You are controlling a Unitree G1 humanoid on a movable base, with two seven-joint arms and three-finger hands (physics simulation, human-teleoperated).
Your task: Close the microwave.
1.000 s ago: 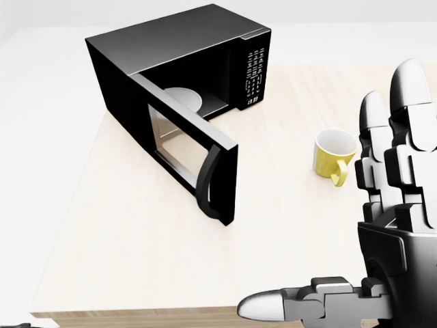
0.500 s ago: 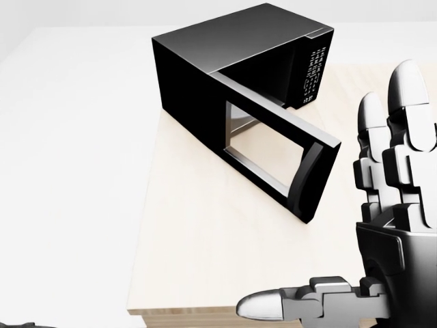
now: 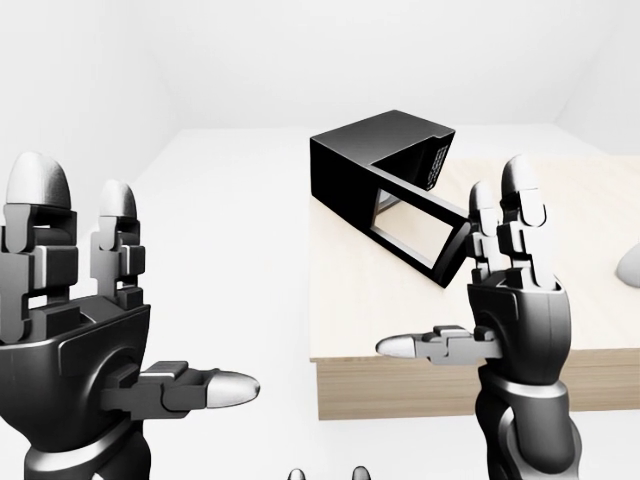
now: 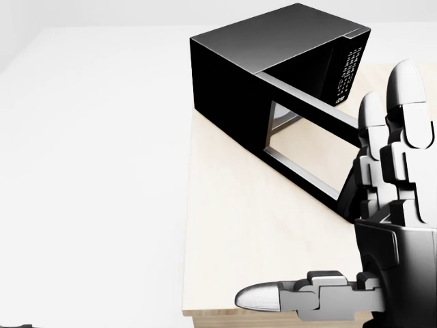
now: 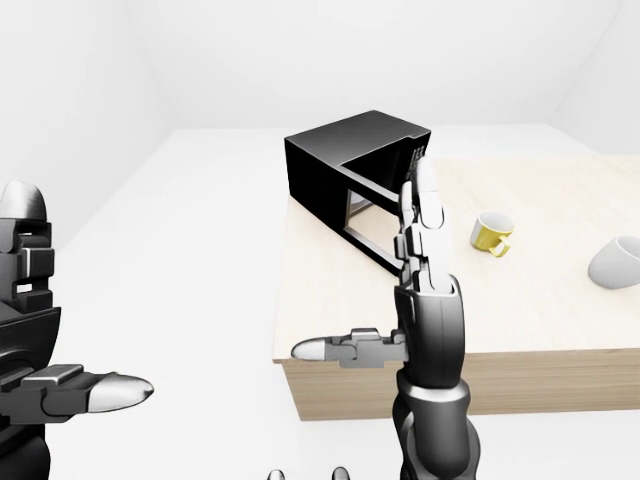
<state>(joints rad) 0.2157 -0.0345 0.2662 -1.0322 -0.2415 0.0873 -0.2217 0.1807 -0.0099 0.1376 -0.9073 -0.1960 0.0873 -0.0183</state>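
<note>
The room is bare white walls and white floor, w/ a light wood table [image 5: 540,320] to the right in the eye views. The microwave [image 3: 362,160], black, sits at the table's upper-left corner. Its door [image 3: 415,225] hangs wide open, hinged on the left side of the box, long edge running from the box down and right toward the robot; the free handle end is the part nearest the right hand. A yellow mug [image 5: 492,232] and a pale bowl [image 5: 617,262] stand further right on the tabletop, well apart from the microwave.

The key relation: the right hand [image 3: 500,300] is raised and lies just right of the door's free end in the left-eye view, overlapping it in the head view, though I can't tell depth, prob not touching yet. It is clearly the nearer hand. The left hand [image 3: 85,310] is off to the left over the floor, well away from the table.

Both hands are spread, 2 fingers upright, thumb out sideways, holding nothing.

Judgement: pushing the door's free end toward the back w/ the right hand should swing it toward the box
</note>
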